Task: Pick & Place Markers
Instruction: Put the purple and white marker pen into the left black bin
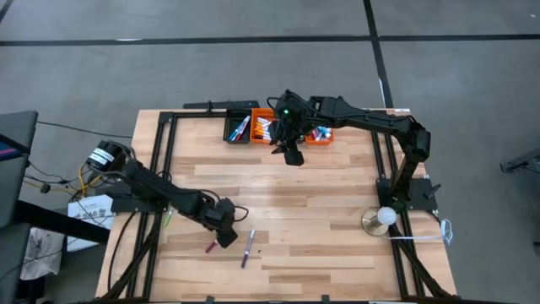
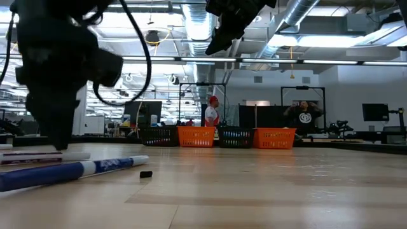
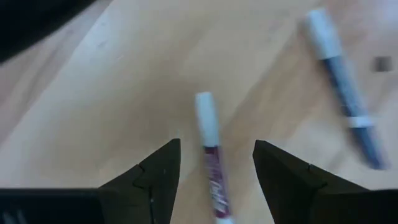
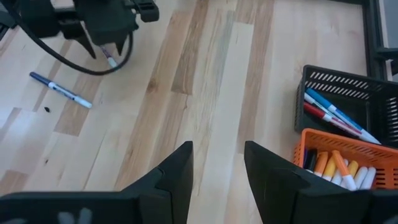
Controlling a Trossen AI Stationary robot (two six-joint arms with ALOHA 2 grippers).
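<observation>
My left gripper is open low over the table's near left part. Its fingers stand on either side of a maroon marker with a white cap, which lies flat on the wood, untouched. A blue marker with a white cap lies flat just to its right. My right gripper is open and empty, raised above the table in front of the bins. More markers lie in a black bin and an orange bin.
A row of black and orange bins stands at the far edge. A small black bit lies near the blue marker. A white ball on a round base sits at the right edge. Bare wood lies mid-table. People stand in the room behind.
</observation>
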